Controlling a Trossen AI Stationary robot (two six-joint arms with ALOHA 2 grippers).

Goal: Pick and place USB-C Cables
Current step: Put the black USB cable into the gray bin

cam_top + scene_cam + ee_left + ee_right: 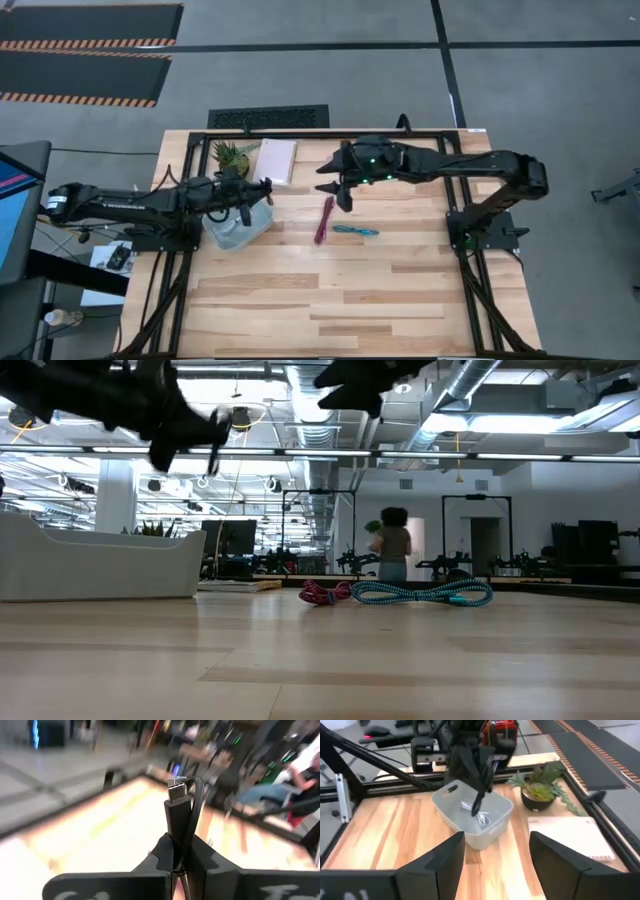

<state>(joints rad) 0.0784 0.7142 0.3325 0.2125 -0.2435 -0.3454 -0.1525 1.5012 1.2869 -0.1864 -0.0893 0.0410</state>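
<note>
My left gripper (256,190) hovers over the pale translucent tray (238,228), shut on the black cable (181,812). The black cable also shows in the right wrist view (479,800), dangling above the tray (472,817). A white cable (479,815) lies inside the tray. The magenta cable (324,218) and the teal cable (356,230) lie flat on the table's middle, side by side (325,593) (425,593). My right gripper (495,842) is open and empty, raised above the table just beyond the magenta cable (338,190). My left gripper pinches the black cable between its two fingers, a little behind its plug end (176,787), which sticks out past the fingertips (165,847). Two strands of the bundle run through the pinch. The fingers slant down toward the table's right. The cable is lifted clear, above the tray.
A white flat notebook (276,160) and a small potted plant (230,155) sit at the table's far edge behind the tray. A dark frame runs around the table (330,133). Bare wood stretches across the near half (340,300). A person stands in the room behind (394,545).
</note>
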